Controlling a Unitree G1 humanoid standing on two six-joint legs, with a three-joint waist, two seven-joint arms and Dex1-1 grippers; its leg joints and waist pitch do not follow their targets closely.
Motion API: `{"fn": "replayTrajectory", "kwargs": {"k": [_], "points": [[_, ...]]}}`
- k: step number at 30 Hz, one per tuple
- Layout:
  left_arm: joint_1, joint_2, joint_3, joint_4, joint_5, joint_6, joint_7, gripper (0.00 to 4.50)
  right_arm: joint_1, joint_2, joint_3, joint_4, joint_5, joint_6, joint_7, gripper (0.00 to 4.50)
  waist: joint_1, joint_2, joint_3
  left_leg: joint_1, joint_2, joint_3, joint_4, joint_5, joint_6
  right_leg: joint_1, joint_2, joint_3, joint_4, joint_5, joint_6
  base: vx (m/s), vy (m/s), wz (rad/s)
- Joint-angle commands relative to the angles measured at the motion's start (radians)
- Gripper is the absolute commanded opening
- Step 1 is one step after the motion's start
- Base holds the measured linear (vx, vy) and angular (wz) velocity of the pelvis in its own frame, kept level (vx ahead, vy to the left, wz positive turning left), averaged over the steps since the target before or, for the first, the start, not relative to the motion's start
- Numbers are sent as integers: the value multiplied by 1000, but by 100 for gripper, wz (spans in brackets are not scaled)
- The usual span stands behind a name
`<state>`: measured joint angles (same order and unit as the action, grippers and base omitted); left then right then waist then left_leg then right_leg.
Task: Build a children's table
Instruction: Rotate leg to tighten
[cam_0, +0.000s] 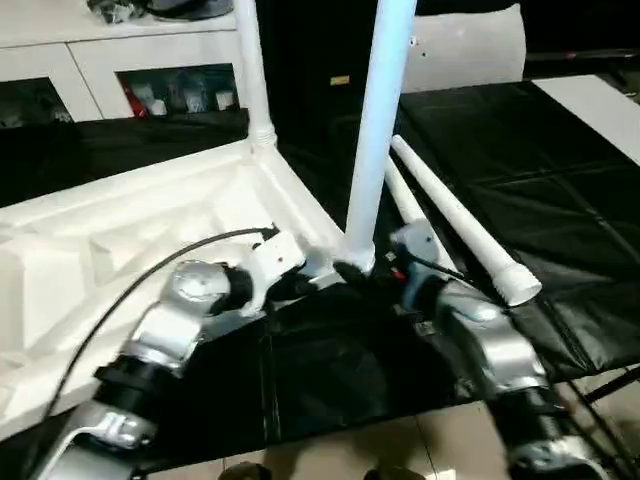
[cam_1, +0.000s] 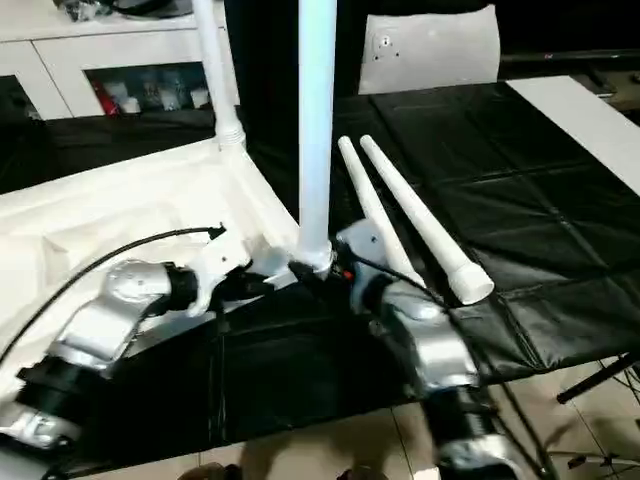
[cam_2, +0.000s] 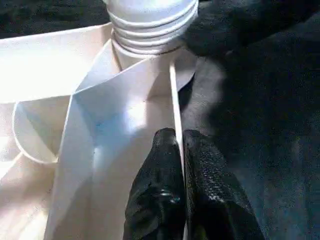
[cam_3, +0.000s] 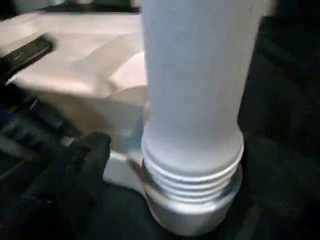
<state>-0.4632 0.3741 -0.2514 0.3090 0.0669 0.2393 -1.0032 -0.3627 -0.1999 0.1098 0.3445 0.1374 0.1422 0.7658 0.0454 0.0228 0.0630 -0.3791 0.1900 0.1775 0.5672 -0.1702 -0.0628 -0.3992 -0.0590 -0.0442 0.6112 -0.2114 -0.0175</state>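
While the second leg (cam_0: 375, 130) stands in its near corner socket | table top (cam_2: 125, 125) rim is pinched by left gripper (cam_2: 181, 150) | right gripper (cam_3: 75, 165) is open | next: tightening is judged needed.

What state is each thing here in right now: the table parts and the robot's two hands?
Table top: upside down, ribbed underside up.
Near leg: upright in the near corner socket, threads still showing.
Far leg: upright in the far corner socket.
Two spare legs: lying side by side on the black cover.
Left hand: shut on the table top's rim.
Right hand: by the near leg's base.
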Motion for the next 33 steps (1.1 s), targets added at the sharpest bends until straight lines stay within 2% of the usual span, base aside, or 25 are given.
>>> {"fn": "replayTrajectory", "kwargs": {"k": [1, 2, 7, 10, 13, 15, 20, 22, 26, 29, 32, 33], "points": [[7, 10, -22, 7, -40, -81, -90, 0, -4, -26, 30, -32, 18, -15, 87, 447, 1, -5, -61, 10, 34, -10, -47, -111, 104, 54, -70, 43, -63, 24, -228, 0, 0, 0], [8, 15, -21, 12, -49, -91, -109, 0, -6, -39, 32, -32, 17, -22, 105, 447, 3, -8, -61, 11, 35, -9, -47, -114, 105, 54, -70, 42, -65, 12, -227, 0, 0, 0], [-18, 79, -39, 64, -79, -162, -261, 0, -35, -134, 72, -19, 16, -48, 274, 447, 15, -6, -60, 15, 40, -8, -48, -135, 97, 50, -71, 41, -63, -39, -231, 0, 0, 0], [-44, 114, -55, 104, -79, -207, -335, 0, -59, -172, 98, 6, 13, -53, 359, 447, 21, -11, -58, 15, 41, -6, -48, -146, 90, 49, -72, 41, -64, -66, -229, 0, 0, 0], [-62, 129, -64, 130, -81, -231, -384, 0, -70, -198, 125, 15, 15, -63, 430, 447, 25, -10, -59, 15, 42, -6, -46, -142, 87, 48, -73, 41, -61, -58, -232, 0, 0, 0], [-73, 137, -73, 147, -86, -254, -429, 0, -83, -207, 136, 31, 20, -76, 479, 447, 31, -13, -61, 15, 42, -5, -44, -127, 94, 48, -74, 40, -57, -27, -240, 0, 0, 0], [-84, 150, -91, 164, -85, -278, -472, 0, -103, -211, 141, 53, 35, -74, 524, 400, 43, -14, -62, 14, 44, -5, -42, -108, 104, 48, -75, 40, -51, 9, -255, 0, 0, 0], [-91, 153, -103, 176, -86, -299, -499, 0, -122, -206, 148, 78, 36, -87, 544, 385, 44, -12, -61, 14, 44, -6, -43, -119, 99, 48, -76, 39, -52, -11, -253, 0, 0, 0], [-102, 147, -105, 195, -82, -312, -508, 0, -135, -195, 155, 98, 38, -99, 565, 363, 44, -14, -61, 15, 44, -5, -43, -134, 85, 48, -77, 40, -55, -40, -251, 0, 0, 0], [-107, 144, -106, 208, -81, -322, -512, 0, -136, -189, 160, 98, 40, -101, 580, 327, 45, -16, -61, 14, 44, -6, -43, -121, 88, 49, -76, 39, -51, -20, -250, 0, 0, 0], [-110, 145, -108, 214, -81, -326, -514, 0, -133, -181, 165, 94, 43, -100, 589, 314, 46, -16, -61, 15, 45, -6, -43, -124, 91, 48, -76, 39, -52, -21, -254, 0, 0, 0], [-111, 145, -109, 217, -82, -328, -516, 0, -133, -178, 167, 94, 44, -103, 594, 288, 46, -16, -60, 15, 45, -6, -44, -125, 89, 48, -77, 39, -52, -26, -253, 0, 0, 0]]}}
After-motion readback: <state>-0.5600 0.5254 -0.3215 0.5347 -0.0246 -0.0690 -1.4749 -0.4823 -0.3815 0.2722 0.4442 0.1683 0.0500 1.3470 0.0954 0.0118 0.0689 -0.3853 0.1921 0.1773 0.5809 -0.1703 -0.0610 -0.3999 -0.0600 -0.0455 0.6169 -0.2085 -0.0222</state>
